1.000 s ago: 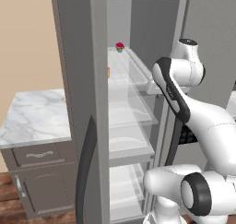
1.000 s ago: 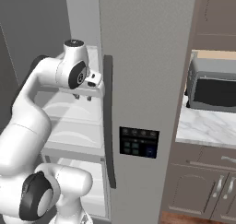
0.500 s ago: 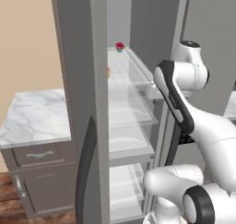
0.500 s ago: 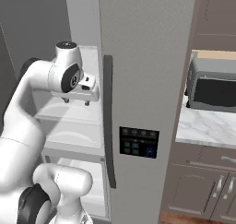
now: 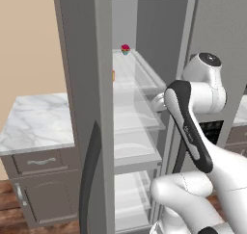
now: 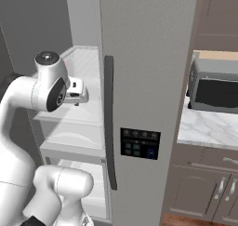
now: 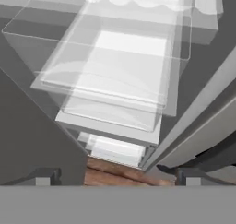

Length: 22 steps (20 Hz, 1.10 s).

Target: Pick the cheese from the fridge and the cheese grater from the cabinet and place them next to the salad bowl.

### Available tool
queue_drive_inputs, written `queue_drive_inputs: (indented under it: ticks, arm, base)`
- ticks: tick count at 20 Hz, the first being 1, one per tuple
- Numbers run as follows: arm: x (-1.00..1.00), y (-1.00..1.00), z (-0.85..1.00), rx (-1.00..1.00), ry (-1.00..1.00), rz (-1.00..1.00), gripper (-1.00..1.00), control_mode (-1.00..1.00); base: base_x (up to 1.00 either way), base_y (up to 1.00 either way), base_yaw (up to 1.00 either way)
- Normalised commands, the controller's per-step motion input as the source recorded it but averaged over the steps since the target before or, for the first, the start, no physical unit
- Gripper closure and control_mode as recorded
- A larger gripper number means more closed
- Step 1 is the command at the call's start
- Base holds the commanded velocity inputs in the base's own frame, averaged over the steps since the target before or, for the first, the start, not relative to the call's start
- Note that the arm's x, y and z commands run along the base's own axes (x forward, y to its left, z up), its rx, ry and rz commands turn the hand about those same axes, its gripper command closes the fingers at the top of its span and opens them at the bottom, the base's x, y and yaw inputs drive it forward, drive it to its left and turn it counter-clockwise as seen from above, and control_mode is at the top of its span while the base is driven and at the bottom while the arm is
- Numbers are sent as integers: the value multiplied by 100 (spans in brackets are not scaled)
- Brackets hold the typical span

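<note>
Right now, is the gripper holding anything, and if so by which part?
Nothing is held. In the hand view the gripper has its fingertips wide apart, with just the fridge's glass shelves and the wooden floor beyond the gap between them.

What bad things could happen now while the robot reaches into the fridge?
The arm is just in front of the fridge's glass shelves, so a wide swing could knock one. The open door stands off to its left and could get bumped. The tool is open and empty, looking down the shelves, while a small orange thing sits higher by the door edge; it might miss it.
</note>
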Motion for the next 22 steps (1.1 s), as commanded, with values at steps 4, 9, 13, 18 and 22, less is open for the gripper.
queue_drive_inputs:
  ticks: [4,9,13,18,22]
  arm:
    - [0,21,37,-4,-12,19,-100,-100]
    - [0,30,39,-8,-3,11,-100,-100]
    - [0,24,36,-4,0,4,-100,-100]
    - [11,20,23,-6,0,9,-100,-100]
    - [9,27,11,-1,0,9,-100,-100]
  base:
    - [0,0,0]
    - [0,0,0]
    - [0,0,0]
    - [0,0,0]
    - [0,0,0]
